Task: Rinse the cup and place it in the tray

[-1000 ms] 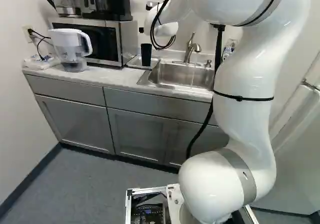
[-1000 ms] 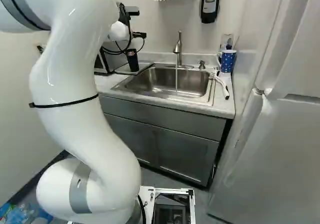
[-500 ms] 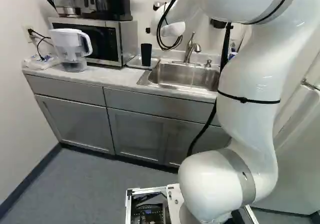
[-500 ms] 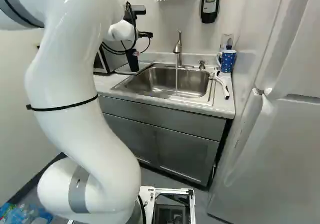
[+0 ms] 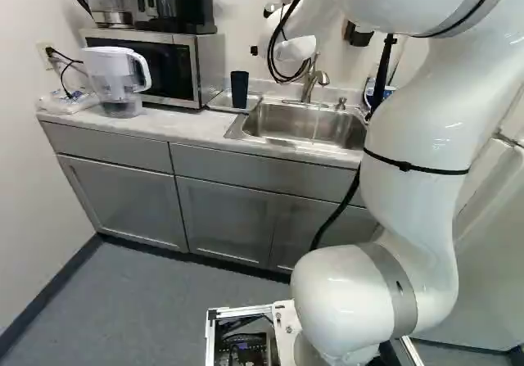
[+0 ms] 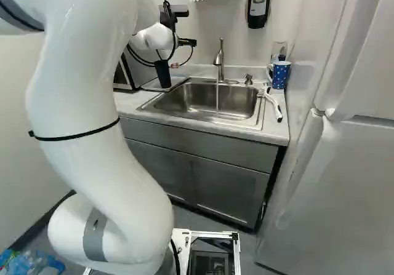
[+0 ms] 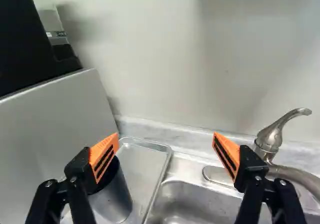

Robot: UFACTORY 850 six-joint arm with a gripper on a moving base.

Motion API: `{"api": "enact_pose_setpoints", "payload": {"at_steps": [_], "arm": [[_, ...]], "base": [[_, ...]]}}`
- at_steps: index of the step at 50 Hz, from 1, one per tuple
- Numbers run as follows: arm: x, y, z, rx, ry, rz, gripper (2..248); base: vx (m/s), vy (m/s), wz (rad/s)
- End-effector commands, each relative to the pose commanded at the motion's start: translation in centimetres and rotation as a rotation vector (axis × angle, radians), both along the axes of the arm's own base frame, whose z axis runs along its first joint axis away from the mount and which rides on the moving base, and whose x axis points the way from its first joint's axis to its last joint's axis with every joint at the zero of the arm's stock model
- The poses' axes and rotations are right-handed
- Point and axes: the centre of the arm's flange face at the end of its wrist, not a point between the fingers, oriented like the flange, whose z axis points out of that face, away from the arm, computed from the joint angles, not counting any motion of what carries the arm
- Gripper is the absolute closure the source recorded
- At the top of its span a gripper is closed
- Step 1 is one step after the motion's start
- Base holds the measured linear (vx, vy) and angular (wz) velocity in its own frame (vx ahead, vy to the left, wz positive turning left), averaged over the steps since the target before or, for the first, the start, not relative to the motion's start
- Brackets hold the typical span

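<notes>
Cup: upright on the tray, mouth up, base down, long axis near vertical. It leans a little in your right base view; you cannot tell whether that is real tilt. It stands between the microwave and the sink.

Hidden: in your wrist view the finger nearer the microwave covers part of the cup's rim, and the inside reads only as dark. Your left base view hides the fingers behind the arm; your right base view shows just a black part of your gripper.

Jaws: released, spread wide, nothing grasped. Seen from the wrist, the cup sits below the finger away from the faucet, mostly outside the gap. You cannot tell whether finger and cup touch.
</notes>
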Motion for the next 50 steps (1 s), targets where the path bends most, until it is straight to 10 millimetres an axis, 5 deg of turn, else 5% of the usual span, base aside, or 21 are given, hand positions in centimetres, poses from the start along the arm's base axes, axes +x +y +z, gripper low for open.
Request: {"api": "enact_pose_setpoints", "payload": {"at_steps": [29,50], "arm": [[-1.3,-4.6,2.1,-0.001,-0.033,-0.075,3],[1.6,-6.7,3.7,-0.001,-0.032,-0.107,3]], "base": [[0.000,0.000,0.000],[0.000,0.000,0.000]]}}
